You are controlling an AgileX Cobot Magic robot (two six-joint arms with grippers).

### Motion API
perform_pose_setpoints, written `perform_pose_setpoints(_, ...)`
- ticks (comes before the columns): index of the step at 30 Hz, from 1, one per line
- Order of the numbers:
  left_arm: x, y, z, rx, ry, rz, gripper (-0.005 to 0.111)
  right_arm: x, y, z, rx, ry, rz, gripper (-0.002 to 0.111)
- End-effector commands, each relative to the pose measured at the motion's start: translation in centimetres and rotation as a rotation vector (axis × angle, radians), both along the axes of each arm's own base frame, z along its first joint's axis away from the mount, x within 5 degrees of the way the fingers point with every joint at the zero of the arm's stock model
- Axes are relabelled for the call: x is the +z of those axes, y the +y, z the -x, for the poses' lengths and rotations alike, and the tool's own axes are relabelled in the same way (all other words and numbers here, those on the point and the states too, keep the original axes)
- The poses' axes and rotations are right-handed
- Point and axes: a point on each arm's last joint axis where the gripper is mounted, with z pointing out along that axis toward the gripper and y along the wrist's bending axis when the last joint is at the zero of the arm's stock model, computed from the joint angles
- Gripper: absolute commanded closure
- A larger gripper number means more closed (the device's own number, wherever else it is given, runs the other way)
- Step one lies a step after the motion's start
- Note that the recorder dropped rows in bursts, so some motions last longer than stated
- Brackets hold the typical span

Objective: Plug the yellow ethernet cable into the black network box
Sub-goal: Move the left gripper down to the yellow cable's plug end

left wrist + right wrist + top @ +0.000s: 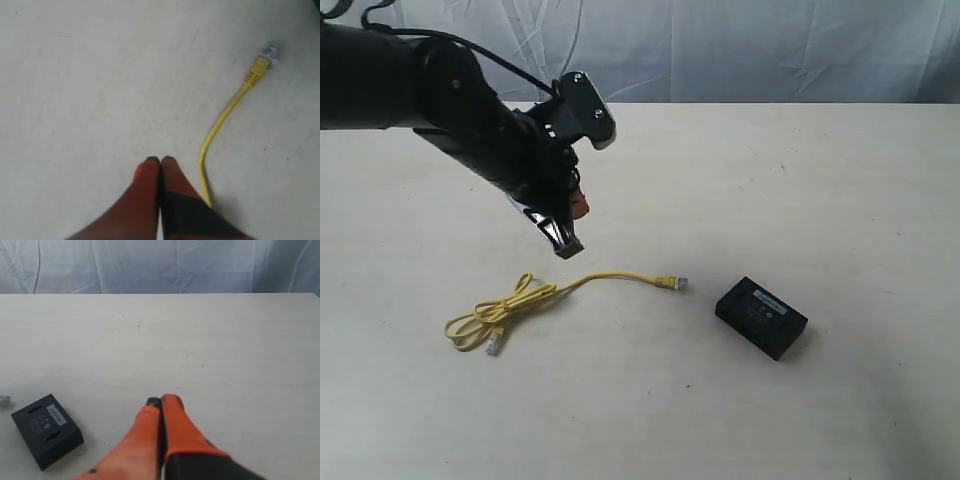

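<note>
The yellow ethernet cable (pixel 545 299) lies on the table, looped at its left end, with one clear plug (pixel 677 283) pointing toward the black network box (pixel 761 317). My left gripper (pixel 567 243) hangs shut and empty above the cable's middle. The left wrist view has that gripper (pixel 160 160) beside the cable (pixel 220 120), whose plug (pixel 270 50) lies farther off. In the right wrist view my right gripper (pixel 161 401) is shut and empty, with the box (pixel 47 430) off to one side. The right arm is outside the exterior view.
A pale tabletop (pixel 770 180) stretches all round, backed by a wrinkled white curtain (pixel 720 45). The black left arm (pixel 410 85) reaches in from the upper left.
</note>
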Motion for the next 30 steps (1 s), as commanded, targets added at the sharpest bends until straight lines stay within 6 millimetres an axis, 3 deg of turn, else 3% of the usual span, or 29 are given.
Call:
perform_pose_setpoints(1,-1.2,-0.9,-1.0,-0.04,0.025,-0.044,0.107,0.0,0.0,0.0,-0.004,-0.016,-0.002,0.109)
perform_pose_setpoints(16,-4.6,-3.4,-3.2,-0.249,0.177,-0.142,0.107,0.0,0.0,0.0,-0.004,-0.016,-0.002,0.109)
perform_pose_setpoints(26,-5.4,-6.0,-2.2,-0.371,0.101,-0.157,0.107,0.0,0.0,0.0,-0.004,-0.016,-0.002,0.109)
perform_pose_setpoints(30,-5.4,-6.0,-2.3,-0.388,0.086,-0.165,0.096,0.0,0.0,0.0,-0.004,-0.016,-0.002,0.109)
